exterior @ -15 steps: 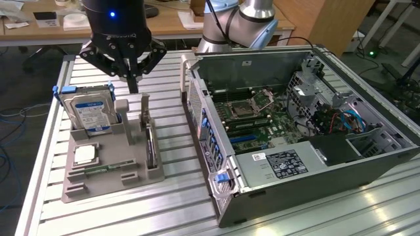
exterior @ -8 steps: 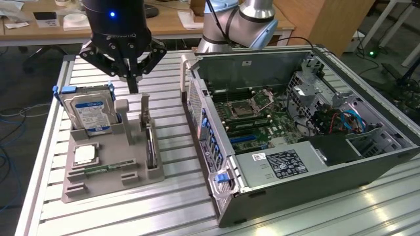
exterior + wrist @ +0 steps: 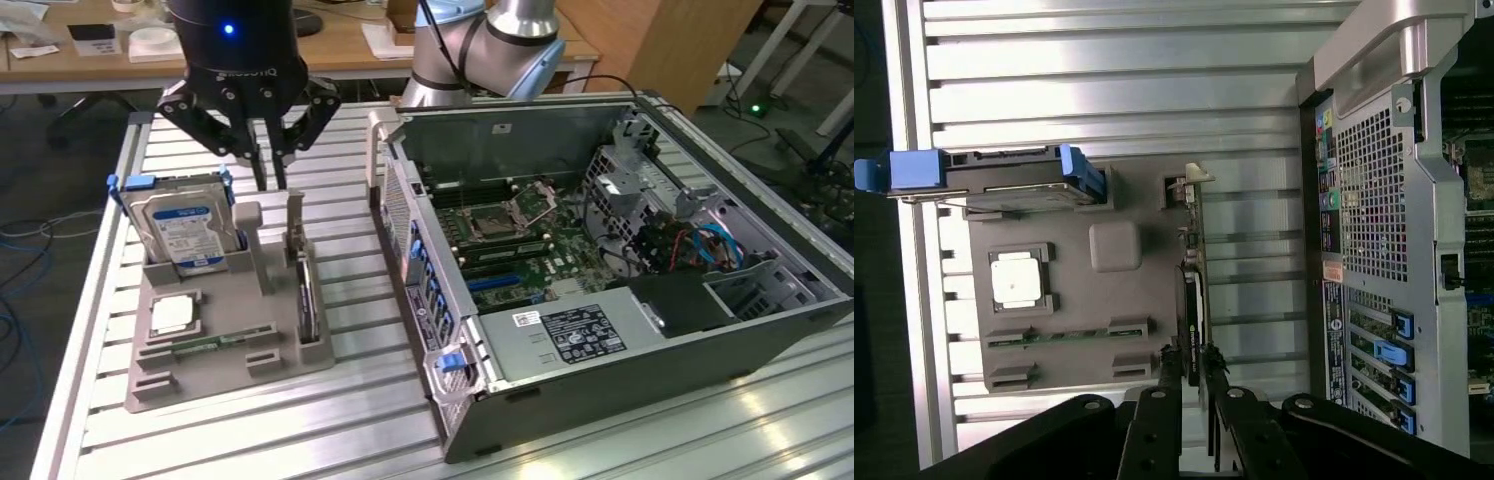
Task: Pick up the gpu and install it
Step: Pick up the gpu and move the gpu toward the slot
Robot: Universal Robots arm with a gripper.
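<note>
1. End effector (image 3: pixel 270 186) (image 3: pixel 1192 355) hangs over the grey holder tray (image 3: pixel 227 320) (image 3: pixel 1074 300), fingers pointing down. It is near the tray's far end in the exterior view.
2. Fingers (image 3: pixel 282 160) (image 3: pixel 1226 400) are set narrow with a small gap between them and nothing gripped.
3. The gpu (image 3: pixel 306 290) (image 3: pixel 1194 290) stands on edge in a slot along the tray's side nearest the computer case (image 3: pixel 641 380) (image 3: pixel 1374 200), not yet lifted.
4. In the wrist view the two fingertips sit either side of the gpu's thin edge line. In the exterior view they sit above the tray. I cannot tell whether they touch the gpu.
5. A hard drive (image 3: pixel 187 225) (image 3: pixel 1004 172) with a blue-white label and blue side rails stands upright at the tray's other side.
6. A cpu (image 3: pixel 174 315) (image 3: pixel 1016 278) lies flat in its pocket on the tray.
7. A narrow green memory stick (image 3: pixel 214 343) (image 3: pixel 1054 336) sits in a slot just beside the cpu.
8. The case lies on its side at the exterior view's right, side panel off, motherboard (image 3: pixel 521 240) exposed, well apart from the gpu.
9. Tray and case both rest on the slatted aluminium bench (image 3: pixel 334 420) (image 3: pixel 1104 80).
10. The robot arm (image 3: pixel 494 50) shows behind the case.
</note>
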